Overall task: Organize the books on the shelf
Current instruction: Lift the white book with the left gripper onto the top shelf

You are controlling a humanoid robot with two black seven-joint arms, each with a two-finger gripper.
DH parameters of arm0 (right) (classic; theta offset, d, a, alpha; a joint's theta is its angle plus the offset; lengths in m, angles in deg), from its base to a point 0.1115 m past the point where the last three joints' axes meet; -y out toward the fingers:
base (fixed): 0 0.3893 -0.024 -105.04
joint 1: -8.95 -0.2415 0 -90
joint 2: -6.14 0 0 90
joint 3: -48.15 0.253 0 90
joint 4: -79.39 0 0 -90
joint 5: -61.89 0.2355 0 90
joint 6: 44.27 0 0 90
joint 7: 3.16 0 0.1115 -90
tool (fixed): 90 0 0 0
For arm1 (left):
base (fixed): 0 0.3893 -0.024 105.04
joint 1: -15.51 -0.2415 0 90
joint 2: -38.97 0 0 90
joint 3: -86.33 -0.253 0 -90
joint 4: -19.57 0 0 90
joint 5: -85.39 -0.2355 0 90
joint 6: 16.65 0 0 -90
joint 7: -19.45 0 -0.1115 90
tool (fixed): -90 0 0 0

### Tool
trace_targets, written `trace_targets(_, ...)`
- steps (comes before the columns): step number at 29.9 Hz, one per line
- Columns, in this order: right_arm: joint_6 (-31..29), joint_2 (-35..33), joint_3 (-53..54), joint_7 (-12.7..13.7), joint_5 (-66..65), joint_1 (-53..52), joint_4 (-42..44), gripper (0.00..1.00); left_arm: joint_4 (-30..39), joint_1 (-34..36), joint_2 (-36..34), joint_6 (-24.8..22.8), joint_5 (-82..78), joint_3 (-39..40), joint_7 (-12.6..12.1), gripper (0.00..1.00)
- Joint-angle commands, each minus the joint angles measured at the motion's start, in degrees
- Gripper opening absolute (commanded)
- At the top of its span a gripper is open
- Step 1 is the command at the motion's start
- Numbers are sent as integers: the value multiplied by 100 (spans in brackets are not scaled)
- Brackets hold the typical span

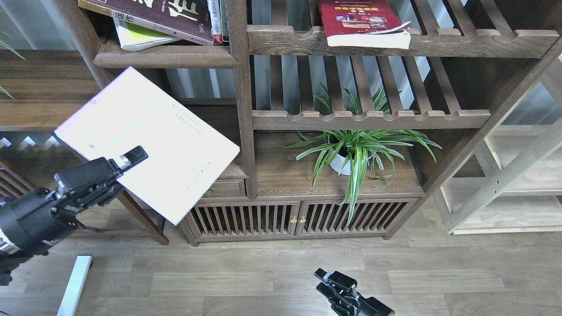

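My left gripper (131,159) is shut on the near edge of the pale lavender-white book (153,136), holding it flat and tilted in the air in front of the bookcase's left bay. It hangs below the shelf (164,57), a dark board with a moulded front edge. On that shelf a yellow-green book (138,38) lies under a dark maroon book (162,13). The red book (360,22) lies on the slatted rack to the upper right. Low over the floor, my right gripper (322,281) is open and holds nothing.
A potted spider plant (351,153) stands on the lower ledge right of the central post (243,109). Below the held book are a brass-knobbed drawer (226,188) and slatted cabinet doors (298,217). A dark side table (48,96) stands left, a pale wooden rack (509,193) right.
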Motion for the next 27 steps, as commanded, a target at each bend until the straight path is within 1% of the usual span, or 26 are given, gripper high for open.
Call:
trace_targets(1,-1,-36,29,0,89,8,3,54,-3,-11,546,0,-873,830,1,19)
trace_targets(5,-1,-27,12,0,89,-18,-15,54,-4,-2,1171,0,-1699,1375,1,19)
trace_targets(10,-1,-36,21,0,89,-18,-24,54,-21,103,1251,0,-2114,1710,1,19)
trace_targets(13,-1,-36,12,0,89,-10,-33,54,-48,497,1225,0,-2184,1807,1,19)
trace_targets(14,-1,-36,12,0,89,-10,-33,54,-65,681,1225,118,-2202,1816,1,19)
trace_targets(16,-1,-36,3,0,97,-10,-59,54,-196,1120,1181,591,-2228,1816,1,19)
trace_targets(19,-1,-53,21,0,97,8,-85,54,-354,1753,1111,1128,-2229,1816,1,19)
trace_targets(22,-1,-123,30,0,132,34,-94,54,-697,2290,1084,1420,-2246,1754,1,19)
trace_targets(25,-1,-194,30,0,150,52,-103,54,-943,2625,1058,1543,-2281,1710,1,19)
trace_targets(27,-1,-211,30,0,203,70,-103,54,-1040,2801,1005,1736,-2369,1675,1,19)
